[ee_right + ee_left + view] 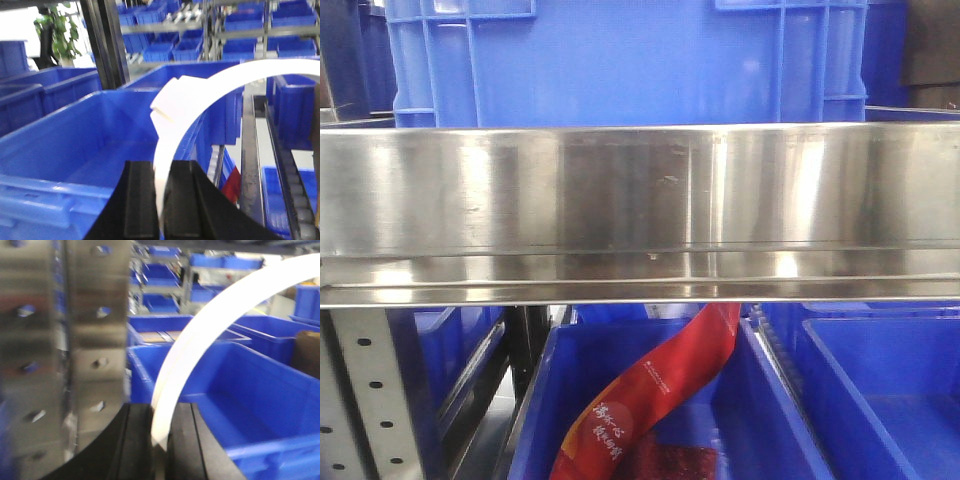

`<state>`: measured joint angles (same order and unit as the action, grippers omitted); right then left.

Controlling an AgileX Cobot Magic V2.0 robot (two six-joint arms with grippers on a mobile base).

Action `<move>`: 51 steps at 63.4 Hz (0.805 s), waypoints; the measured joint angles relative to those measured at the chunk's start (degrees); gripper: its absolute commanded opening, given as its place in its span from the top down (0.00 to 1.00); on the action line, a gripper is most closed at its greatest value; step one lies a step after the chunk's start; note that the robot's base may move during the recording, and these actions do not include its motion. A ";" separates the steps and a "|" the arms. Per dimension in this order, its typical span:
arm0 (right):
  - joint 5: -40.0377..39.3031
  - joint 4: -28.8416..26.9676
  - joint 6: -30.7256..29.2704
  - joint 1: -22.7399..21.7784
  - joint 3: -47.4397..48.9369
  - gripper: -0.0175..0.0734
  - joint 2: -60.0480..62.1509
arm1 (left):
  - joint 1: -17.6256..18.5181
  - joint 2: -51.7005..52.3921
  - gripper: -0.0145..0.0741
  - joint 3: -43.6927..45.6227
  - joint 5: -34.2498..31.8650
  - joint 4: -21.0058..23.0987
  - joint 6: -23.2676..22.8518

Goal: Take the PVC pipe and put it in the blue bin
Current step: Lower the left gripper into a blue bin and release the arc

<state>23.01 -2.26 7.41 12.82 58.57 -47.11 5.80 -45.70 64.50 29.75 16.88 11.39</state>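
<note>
The PVC pipe is a white curved length. In the left wrist view the pipe (200, 335) arcs up and to the right from my left gripper (160, 410), whose black fingers (140, 440) are shut on its lower end. In the right wrist view the pipe (210, 85), with a white joint piece near its bend, rises from my right gripper (161, 167), also shut on it. A large blue bin (260, 390) lies just beyond the left gripper. Another blue bin (30, 192) lies below and left of the right gripper. Neither gripper nor the pipe shows in the front view.
A steel shelf edge (640, 200) fills the front view, with a blue bin (620, 60) above it and a lower bin (770, 400) holding a red packet (660, 385). A perforated steel post (95, 340) stands close left of the left gripper. A roller rail (295, 190) runs on the right.
</note>
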 measured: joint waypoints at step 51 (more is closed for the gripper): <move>1.31 -0.10 -0.16 10.13 17.23 0.99 -22.68 | 19.82 -27.29 0.96 17.98 -5.06 -5.25 -2.67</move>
<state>24.33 -2.36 7.24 22.95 75.80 -69.79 25.63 -72.99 82.48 24.69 11.63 8.72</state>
